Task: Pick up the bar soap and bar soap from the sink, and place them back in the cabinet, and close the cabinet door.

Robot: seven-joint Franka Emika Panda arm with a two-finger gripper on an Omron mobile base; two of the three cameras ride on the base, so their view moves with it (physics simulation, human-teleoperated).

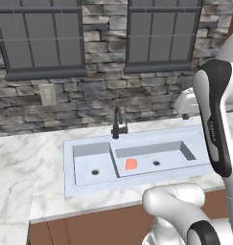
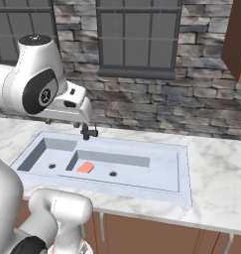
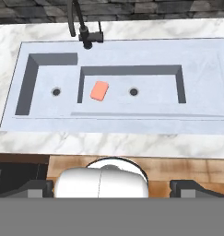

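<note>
One bar soap (image 1: 131,164), a small bright orange block, lies flat on the floor of the larger right basin, left of its drain (image 2: 85,167) (image 3: 99,90). The pale grey-blue double-basin sink (image 1: 89,143) is set in the marble counter, with a thin black faucet (image 1: 118,123) behind it. My gripper (image 3: 114,190) hangs high over the counter's front edge and looks down at the sink. It is open, its dark fingertips (image 3: 36,188) wide apart and empty. A reddish-brown cabinet corner (image 2: 237,39) shows at the upper right; the cabinet door cannot be made out.
White marble counter (image 1: 22,162) spreads to both sides of the sink. Behind it are a stone wall with two dark windows (image 1: 41,33) and a wall outlet (image 1: 47,94). Brown lower cabinet fronts (image 2: 142,233) run beneath the counter.
</note>
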